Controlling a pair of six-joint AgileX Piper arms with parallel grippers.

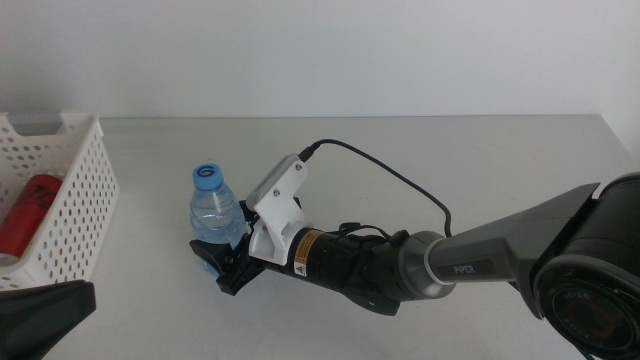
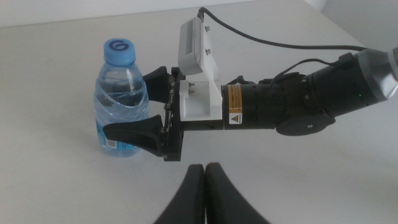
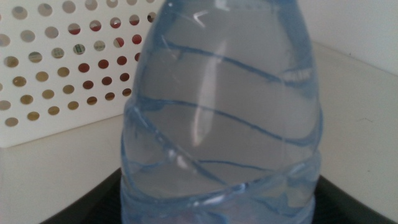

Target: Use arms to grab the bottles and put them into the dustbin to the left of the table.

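- Broadly, the counter (image 1: 400, 160) is what I check first: apart from the water bottle I see nothing on it waiting to be picked up.
- The dustbin (image 1: 85, 215) stands at the counter's left edge, a short way left of the water bottle. Inside it I see the red can (image 1: 28, 210) lying down, so I judge at least that one delivered. The middle view shows no yellow-juice bottle; through the dustbin's holes in the right wrist view there are yellowish patches, but I cannot tell what they are.
- The right arm (image 1: 480, 262) reaches in from the water bottle's right side, low over the counter.
- The water bottle (image 1: 215, 212) stands upright on the counter, blue cap up, not yet lifted as far as I can see.
- The right pincer (image 1: 222, 258) has one jaw on each side of the water bottle's lower body; whether they are pressing it yet I cannot tell.
- The left pincer (image 2: 204, 186) waits in front of the dustbin, well left of the water bottle, clenched with nothing between its jaws.
- Left to do, by my reading: lift the water bottle and carry it left to the dustbin.
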